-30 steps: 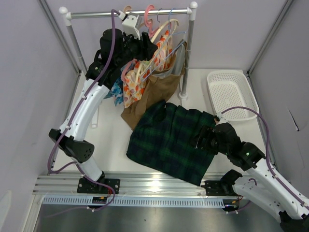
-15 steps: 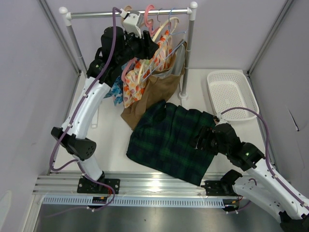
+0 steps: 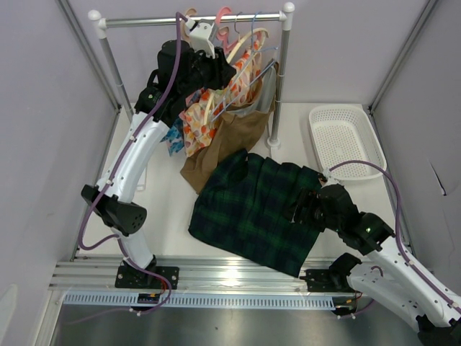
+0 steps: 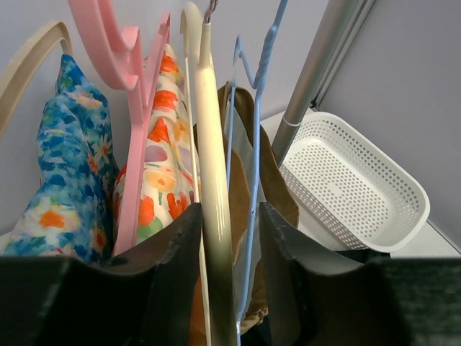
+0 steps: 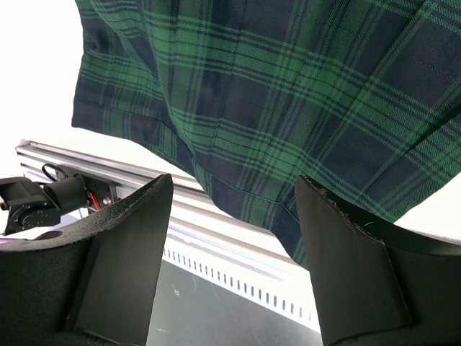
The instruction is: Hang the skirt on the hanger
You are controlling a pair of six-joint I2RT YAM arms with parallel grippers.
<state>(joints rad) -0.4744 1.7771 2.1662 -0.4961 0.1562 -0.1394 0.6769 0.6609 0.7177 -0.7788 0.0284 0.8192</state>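
Note:
The dark green and navy plaid skirt [image 3: 252,209] lies spread flat on the white table; it also fills the top of the right wrist view [image 5: 288,94]. The pale cream hanger [image 4: 212,180] hangs on the rack among other hangers. My left gripper [image 3: 216,72] is raised at the rack, and in its own view [image 4: 230,216] the jaws are open around the cream hanger's arm. The arm rests against the left finger, with a gap to the right finger. My right gripper [image 3: 299,205] hovers open and empty over the skirt's right edge, as its own view [image 5: 234,187] also shows.
A rail [image 3: 194,19] on a post [image 3: 282,79] carries a pink hanger [image 4: 137,108], a tan hanger [image 4: 29,58], a blue wire hanger [image 4: 256,144], floral garments [image 4: 65,166] and a brown garment [image 3: 223,148]. A white basket [image 3: 346,140] sits at the back right. A metal track [image 3: 230,274] runs along the front.
My left arm has moved slightly right, bringing its gripper further in among the hangers. The right arm and the skirt have barely moved.

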